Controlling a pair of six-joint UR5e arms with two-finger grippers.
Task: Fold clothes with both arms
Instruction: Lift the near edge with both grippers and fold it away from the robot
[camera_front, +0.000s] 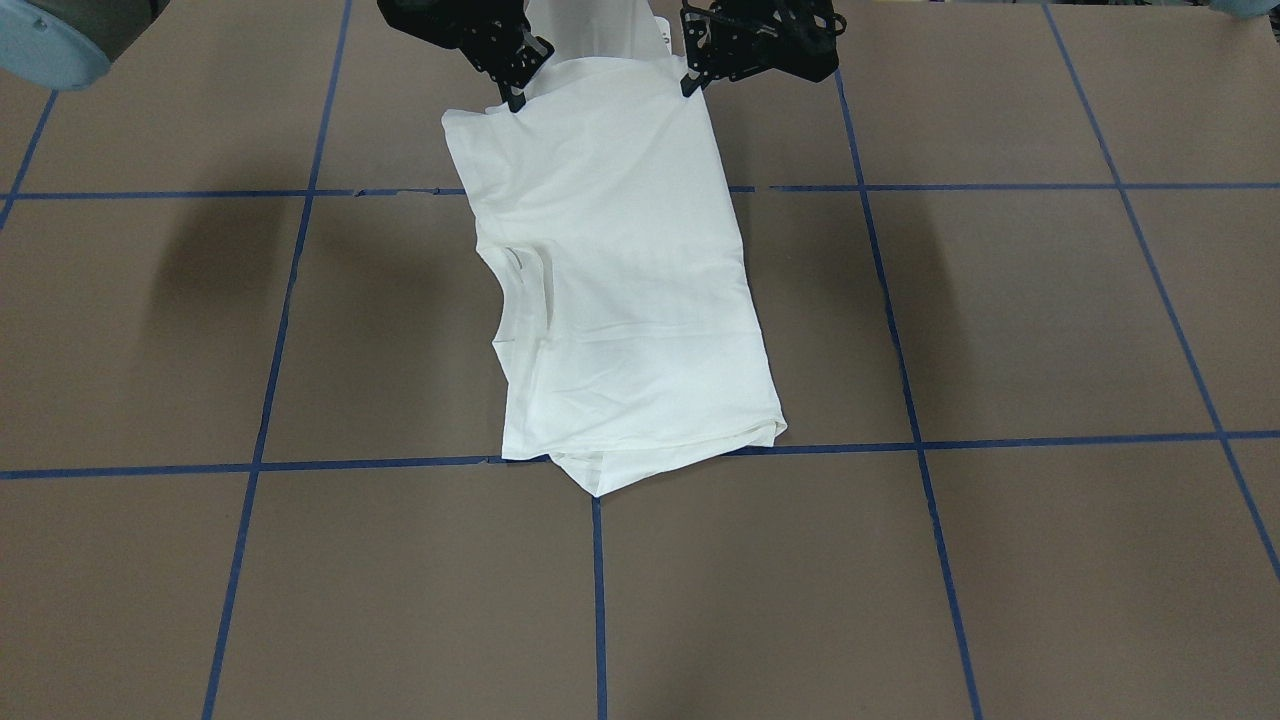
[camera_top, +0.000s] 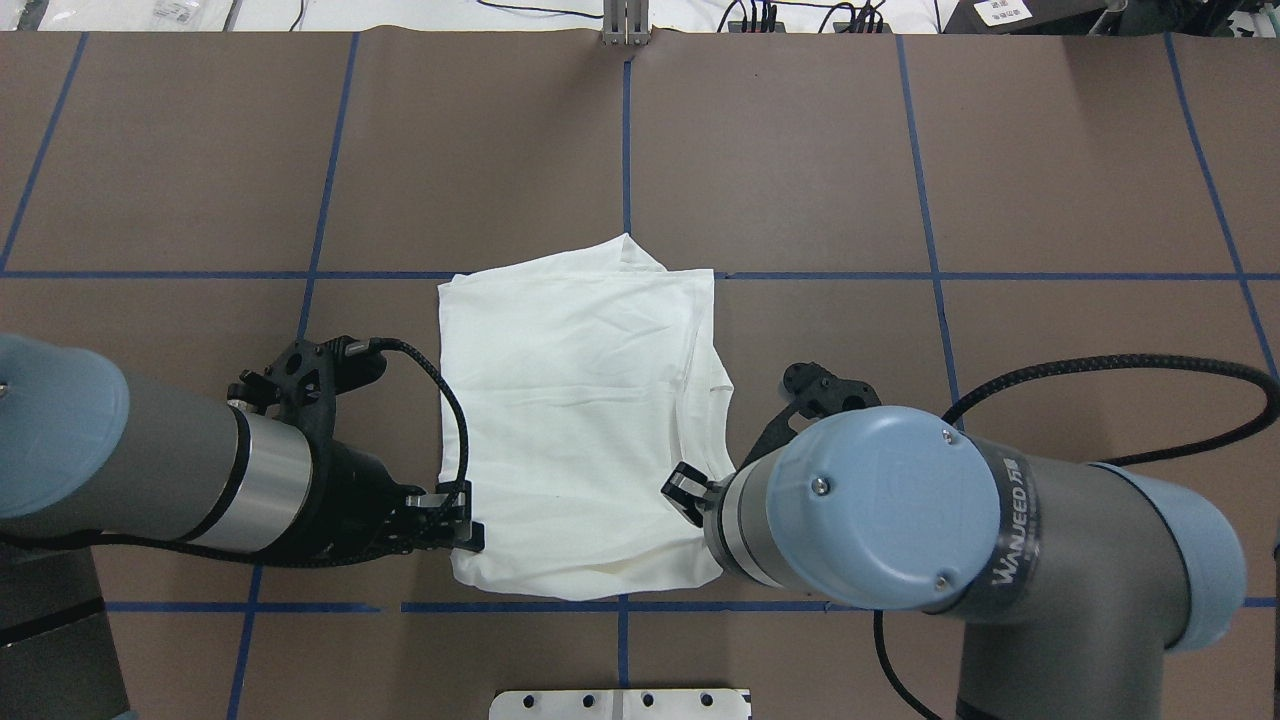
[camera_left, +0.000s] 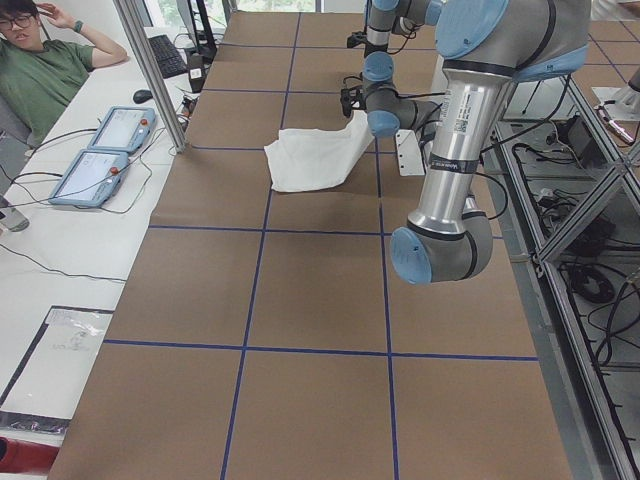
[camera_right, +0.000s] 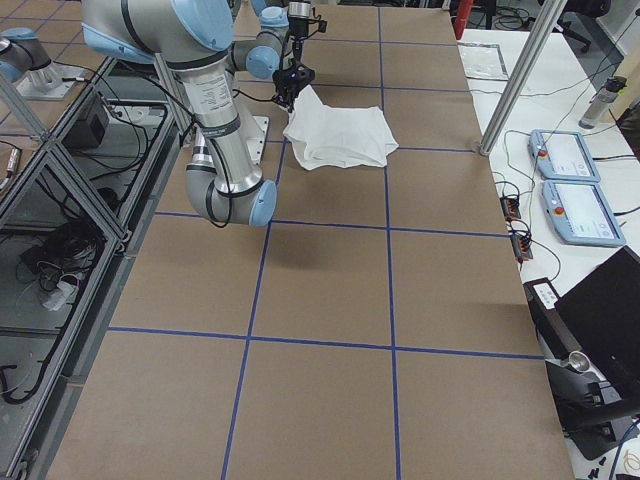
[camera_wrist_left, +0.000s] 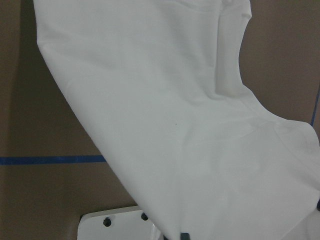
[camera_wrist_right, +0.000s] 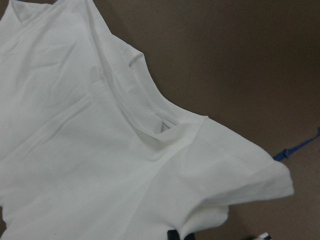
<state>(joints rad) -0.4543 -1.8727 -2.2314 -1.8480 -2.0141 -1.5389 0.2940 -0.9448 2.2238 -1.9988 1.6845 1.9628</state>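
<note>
We judge the fold roughly half done. The T-shirt (camera_top: 570, 420) lies on the counter (camera_top: 1000, 150) near the white base plate (camera_top: 620, 703), on its far side, narrowed to 1 long panel. No sleeve spreads out to either side, and the collar (camera_front: 525, 285) shows along the panel's edge on the plate's right. The 2 corners nearest the plate are raised off the counter. The left end effector (camera_top: 462, 528) is clenched on the corner to the plate's left. The right end effector (camera_top: 683, 492) appears clenched on the corner to the plate's right, though the right arm (camera_top: 880, 505) hides part of that grasp from above. Both wrist views show cloth running down into the fingers. What seems left is to carry this raised edge away from the plate and lay it on the far edge, halving the panel, then perhaps 1 more fold. That far edge rests about on a blue tape line (camera_top: 850, 275), with 1 corner of an under layer (camera_top: 630, 248) poking past it. The layers are therefore not square, and we would line up with the upper layer. The side edges run fairly straight but lean slightly. Beyond the shirt, away from the plate, we see only brown counter and tape lines up to a metal post (camera_top: 626, 22) and cables (camera_top: 800, 15) at the far rim. Both are well apart from the cloth, so the forward sweep looks to have ample room.
</note>
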